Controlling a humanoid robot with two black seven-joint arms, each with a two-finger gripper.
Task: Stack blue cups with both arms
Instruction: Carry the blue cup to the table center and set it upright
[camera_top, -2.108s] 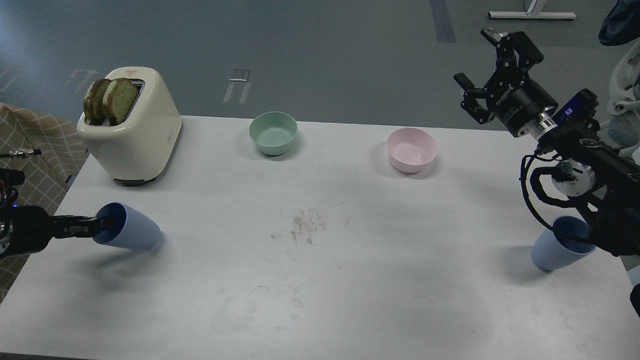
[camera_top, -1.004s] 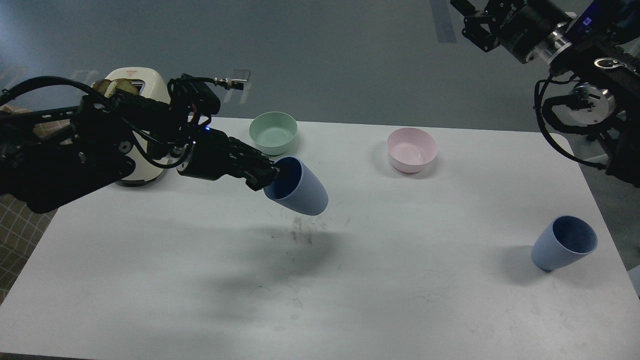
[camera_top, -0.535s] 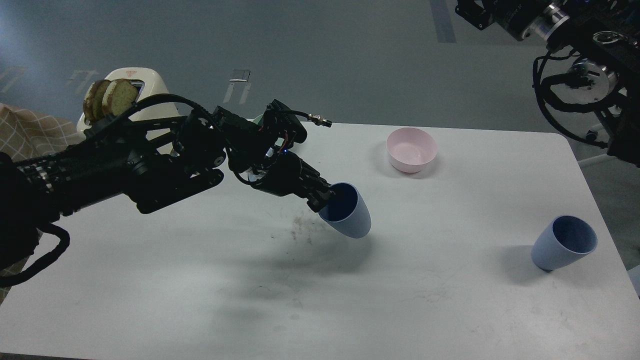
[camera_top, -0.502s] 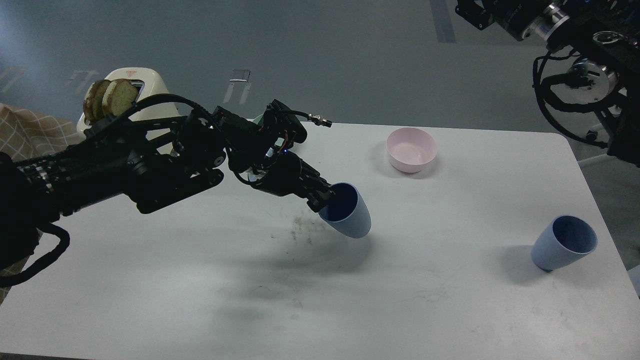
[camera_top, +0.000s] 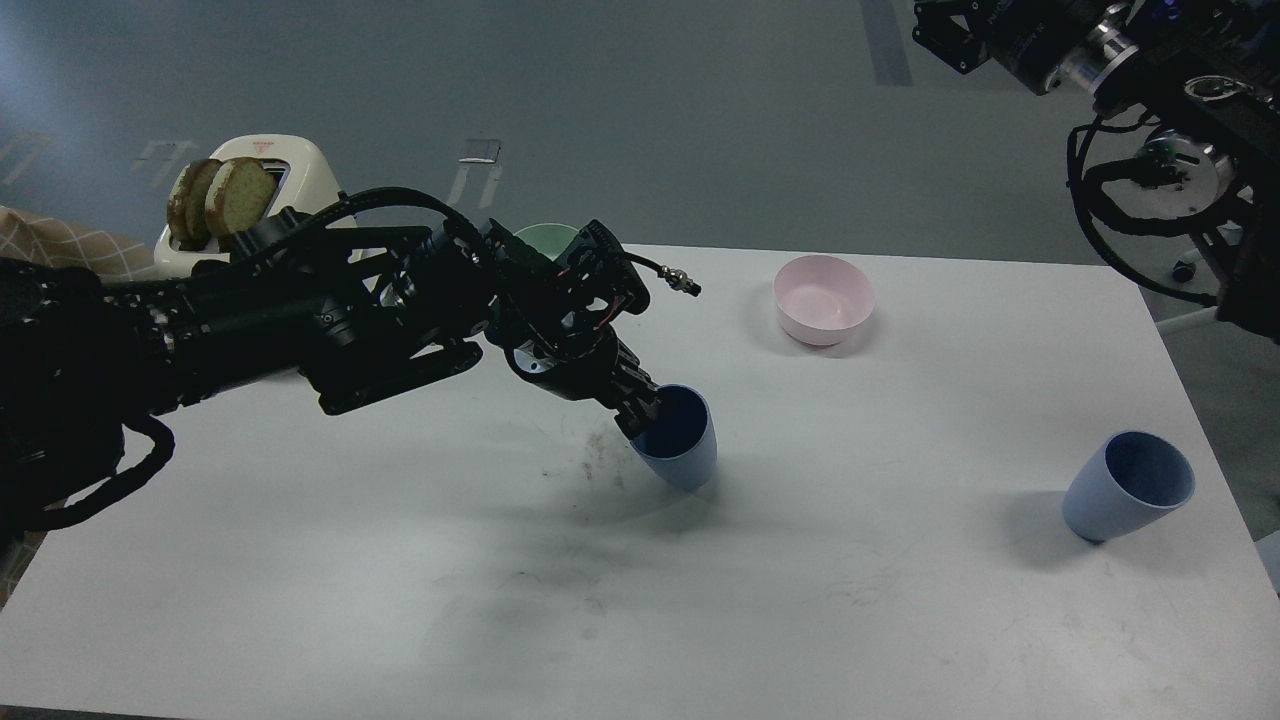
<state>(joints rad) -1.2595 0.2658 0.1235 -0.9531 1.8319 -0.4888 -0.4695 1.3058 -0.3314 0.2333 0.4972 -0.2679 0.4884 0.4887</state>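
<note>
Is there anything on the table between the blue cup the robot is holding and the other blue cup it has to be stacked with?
Nothing visible. The left hand grips the held cup at mid-table; only bare white table lies between it and the other cup. The pink bowl sits farther back, off that line.

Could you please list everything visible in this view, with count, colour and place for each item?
Table: one, white, fills the lower view; dark smudges near its middle.
Blue cups: two, dusty blue; one at table centre, gripped at the rim by the left tool; one near the right edge, standing free.
Green bowl: one, pale green, far side, mostly hidden behind the left arm.
Pink bowl: one, pink, far side, right of centre.
Toaster: one, cream, far left.
Bread slices: two, browned, in the toaster.
Checked cloth: one, beige, left edge.
Left tool: black, shut on the centre cup's rim.
Right tool: black, top right, raised, cut off by the frame.
</note>
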